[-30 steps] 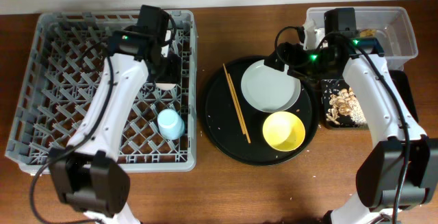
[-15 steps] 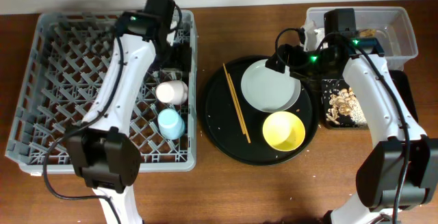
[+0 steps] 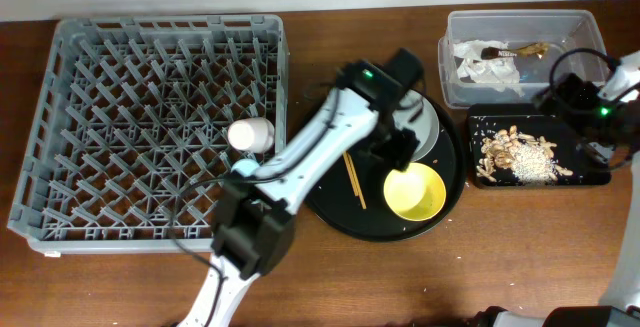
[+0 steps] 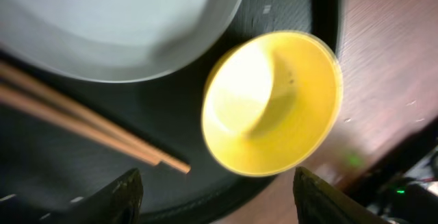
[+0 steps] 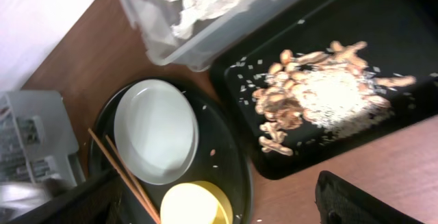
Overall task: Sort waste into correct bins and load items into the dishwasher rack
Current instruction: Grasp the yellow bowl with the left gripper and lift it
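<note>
Yellow entry: round yellow bowl (image 4: 274, 104), upright on the large round black tray (image 3: 330, 207). It is set ahead of the left gripper (image 4: 219, 200), nearer the finger (image 4: 328, 196) at the frame's right, and is untouched by either. The left fingers are spread wide and nothing is held; this is shown by the left wrist view alone, since the spread cannot be read overhead.

White round plate (image 4: 116, 25): placed beyond the left fingers, just beside the bowl and on the same tray; overhead it is partly covered by the left arm.

Thin wooden chopsticks (image 4: 89, 125): laid flat ahead of the other left finger, their tips just beside the bowl.

Right gripper (image 5: 219, 203): fingers are set wide apart and empty.

- Shallow black rectangular tray (image 5: 383, 18), carrying the heap of beige-brown food scraps (image 5: 321, 101), is ahead of these fingers.
- Clear plastic rectangular tub (image 5: 205, 46), holding the crumpled white paper tissue (image 5: 198, 1), is farther beyond them.
- Brown-gold wrapper (image 3: 520, 52) is seen only overhead.

Large square grey plastic rack (image 3: 150, 117): well apart from both pairs of fingers. A white cup (image 3: 250, 134) is lodged on its side among the pegs.
</note>
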`<state>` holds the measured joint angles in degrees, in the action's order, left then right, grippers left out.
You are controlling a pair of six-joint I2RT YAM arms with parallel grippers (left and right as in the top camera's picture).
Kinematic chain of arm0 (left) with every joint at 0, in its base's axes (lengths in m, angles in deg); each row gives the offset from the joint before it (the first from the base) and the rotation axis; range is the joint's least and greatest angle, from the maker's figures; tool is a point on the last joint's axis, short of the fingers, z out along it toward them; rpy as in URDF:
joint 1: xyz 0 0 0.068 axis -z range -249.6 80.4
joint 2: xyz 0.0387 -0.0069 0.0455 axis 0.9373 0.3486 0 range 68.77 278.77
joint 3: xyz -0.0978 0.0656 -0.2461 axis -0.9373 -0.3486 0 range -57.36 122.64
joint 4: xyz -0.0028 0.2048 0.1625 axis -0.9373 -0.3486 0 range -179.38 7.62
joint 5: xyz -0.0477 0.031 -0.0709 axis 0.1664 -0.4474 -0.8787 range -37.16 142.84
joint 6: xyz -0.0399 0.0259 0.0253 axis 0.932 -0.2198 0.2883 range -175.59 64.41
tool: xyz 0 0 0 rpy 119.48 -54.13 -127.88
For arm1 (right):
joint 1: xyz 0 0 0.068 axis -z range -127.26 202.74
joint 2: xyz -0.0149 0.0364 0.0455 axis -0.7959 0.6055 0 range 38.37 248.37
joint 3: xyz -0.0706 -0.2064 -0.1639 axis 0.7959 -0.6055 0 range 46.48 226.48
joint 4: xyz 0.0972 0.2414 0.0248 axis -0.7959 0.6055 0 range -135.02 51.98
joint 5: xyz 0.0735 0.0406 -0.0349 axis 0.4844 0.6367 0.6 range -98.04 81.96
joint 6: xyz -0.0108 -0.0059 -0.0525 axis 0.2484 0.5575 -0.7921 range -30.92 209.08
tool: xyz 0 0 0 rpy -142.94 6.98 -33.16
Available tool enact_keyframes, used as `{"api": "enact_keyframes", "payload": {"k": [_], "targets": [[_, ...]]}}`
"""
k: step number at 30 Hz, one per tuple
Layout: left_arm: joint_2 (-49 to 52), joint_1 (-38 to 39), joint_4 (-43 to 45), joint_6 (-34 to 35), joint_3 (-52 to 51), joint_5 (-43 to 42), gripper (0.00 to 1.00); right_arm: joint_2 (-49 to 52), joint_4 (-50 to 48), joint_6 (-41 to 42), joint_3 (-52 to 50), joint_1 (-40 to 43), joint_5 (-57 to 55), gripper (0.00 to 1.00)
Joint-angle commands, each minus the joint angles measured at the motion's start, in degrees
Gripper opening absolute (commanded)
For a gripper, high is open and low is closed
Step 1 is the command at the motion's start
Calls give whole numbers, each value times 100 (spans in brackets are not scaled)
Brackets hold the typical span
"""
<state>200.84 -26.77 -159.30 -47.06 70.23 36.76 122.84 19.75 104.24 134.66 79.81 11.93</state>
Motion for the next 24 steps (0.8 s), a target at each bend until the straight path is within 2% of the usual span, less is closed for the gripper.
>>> {"api": "enact_keyframes", "payload": {"k": [1, 3, 6, 8, 10, 11, 13, 16, 18, 19, 23, 24], "targets": [[669, 310, -26, -52, -44, 79, 63, -85, 31, -142, 2, 0, 79, 92], [846, 450, -4, -151, -44, 85, 56, -85, 66, -142, 2, 0, 76, 92], [1056, 474, 42, -201, -44, 107, 36, -85, 96, -144, 2, 0, 76, 92], [1106, 461, 57, -199, -42, 105, 16, -85, 105, -146, 0, 0, 31, 93], [1106, 426, 33, -199, -31, 101, 4, -85, 103, -146, 0, 0, 31, 94], [1099, 382, -181, -199, 155, 85, 1, -83, 105, -146, 2, 0, -42, 94], [1084, 254, -691, -203, 890, 85, 1, -83, 109, -146, 0, 0, -162, 94], [1073, -326, -1781, -306, 3294, 295, 1, -83, 107, -146, 0, 0, -162, 94], [1027, -844, -1980, -308, 4430, 892, 1, -83, 107, -146, 0, 0, -162, 94], [979, -1274, -1980, -306, 4900, 1644, 1, -83, 109, -146, 0, 0, -238, 94], [879, -2549, -1978, -302, 5069, 5340, 1, -83, 216, -144, 0, 0, -662, 95], [785, -2732, -1980, -304, 5069, 5316, 1, -83, 236, -146, 0, 0, -719, 94]]}}
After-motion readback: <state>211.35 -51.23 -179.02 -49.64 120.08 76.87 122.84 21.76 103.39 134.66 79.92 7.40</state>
